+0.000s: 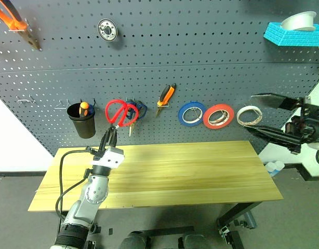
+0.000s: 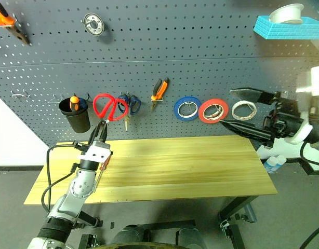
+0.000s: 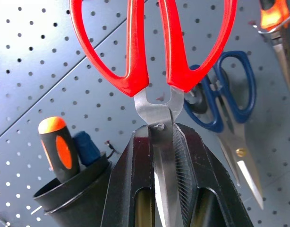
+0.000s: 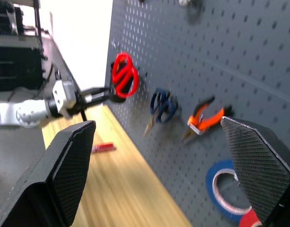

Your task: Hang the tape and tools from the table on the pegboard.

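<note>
Well, we are most of the way through this job. We look at the pegboard [image 1: 201, 62] and count what hangs there.

The red tape [image 1: 218, 115] is up. It hangs between the blue roll [image 1: 191, 113] and the whitish roll [image 1: 249, 115]. The little pliers [image 1: 166, 96] with orange and black handles are up too, a bit to the left of the blue roll. So we call those two done.

Our left end effector [image 1: 112, 130] is shut tight on the blades of the red scissors [image 1: 120, 113]. The red handles point up and sit right at the pegboard, just beside the blue scissors [image 1: 138, 110] and near the black cup [image 1: 82, 122]. We cannot tell if a handle is on a hook yet. Since we are gripping the blades, we think this step is not finished. We need the handle on a hook, and then we can let go.

Our right end effector [image 2: 228, 108] is open wide and holds nothing. It is up in the air on the right side, near the whitish roll.

One small red thing lies on the bench [image 1: 190, 171], close by our left arm. We think it is the red screwdriver [image 4: 103, 147], but it is too small to be sure. It is the last thing left on the bench.

So we guess two things are hung, one is nearly hung, and one is waiting.
</note>
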Action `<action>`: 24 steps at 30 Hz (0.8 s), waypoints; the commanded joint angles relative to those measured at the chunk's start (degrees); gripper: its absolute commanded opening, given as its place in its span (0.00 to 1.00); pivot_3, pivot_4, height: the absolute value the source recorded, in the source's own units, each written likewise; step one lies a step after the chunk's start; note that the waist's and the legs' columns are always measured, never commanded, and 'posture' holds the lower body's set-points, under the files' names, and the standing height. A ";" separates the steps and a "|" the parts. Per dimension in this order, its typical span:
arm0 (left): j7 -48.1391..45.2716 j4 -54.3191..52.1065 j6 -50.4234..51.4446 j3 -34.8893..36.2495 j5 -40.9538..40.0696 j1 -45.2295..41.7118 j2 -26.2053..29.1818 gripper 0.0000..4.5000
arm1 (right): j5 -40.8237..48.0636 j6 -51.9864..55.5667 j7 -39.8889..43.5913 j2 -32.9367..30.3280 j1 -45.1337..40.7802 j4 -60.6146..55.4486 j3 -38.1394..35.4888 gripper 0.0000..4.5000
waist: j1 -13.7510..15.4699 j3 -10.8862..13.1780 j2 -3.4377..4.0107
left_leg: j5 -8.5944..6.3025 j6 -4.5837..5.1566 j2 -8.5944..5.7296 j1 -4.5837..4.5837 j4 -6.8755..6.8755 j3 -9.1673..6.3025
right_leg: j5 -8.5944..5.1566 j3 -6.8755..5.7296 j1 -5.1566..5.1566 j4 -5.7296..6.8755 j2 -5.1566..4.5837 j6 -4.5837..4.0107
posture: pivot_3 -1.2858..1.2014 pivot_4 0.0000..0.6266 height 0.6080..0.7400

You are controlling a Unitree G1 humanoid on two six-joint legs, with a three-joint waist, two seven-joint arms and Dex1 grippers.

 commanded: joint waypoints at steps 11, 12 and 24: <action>2.76 4.85 -0.13 1.31 -0.96 -4.75 -0.91 0.05 | 2.02 -0.27 -1.69 -0.17 -1.75 -0.28 -1.14 1.00 | 0.65 -0.01 0.02 | -0.02 0.03 0.00 -0.01 0.00 0.03 | 0.00 0.01 0.00 -0.01 -0.01 0.00 | 0.47 0.00 0.82; 2.07 5.77 -0.12 1.08 -1.54 -5.09 -1.06 0.05 | 2.03 -0.31 -1.73 -0.14 -1.83 -0.28 -1.09 1.00 | 0.63 -0.02 0.02 | -0.02 0.03 0.00 0.00 0.00 0.03 | 0.00 0.01 -0.01 -0.01 -0.01 0.00 | 0.47 0.00 0.82; -6.29 14.21 -1.87 -2.39 -6.43 -9.71 -5.28 0.05 | 1.66 -0.36 -2.58 -0.44 -1.71 -0.88 -0.33 1.00 | 0.47 -0.02 0.02 | -0.03 0.05 0.00 -0.02 0.00 0.08 | 0.00 0.03 -0.03 -0.02 -0.01 0.00 | 0.46 0.00 0.82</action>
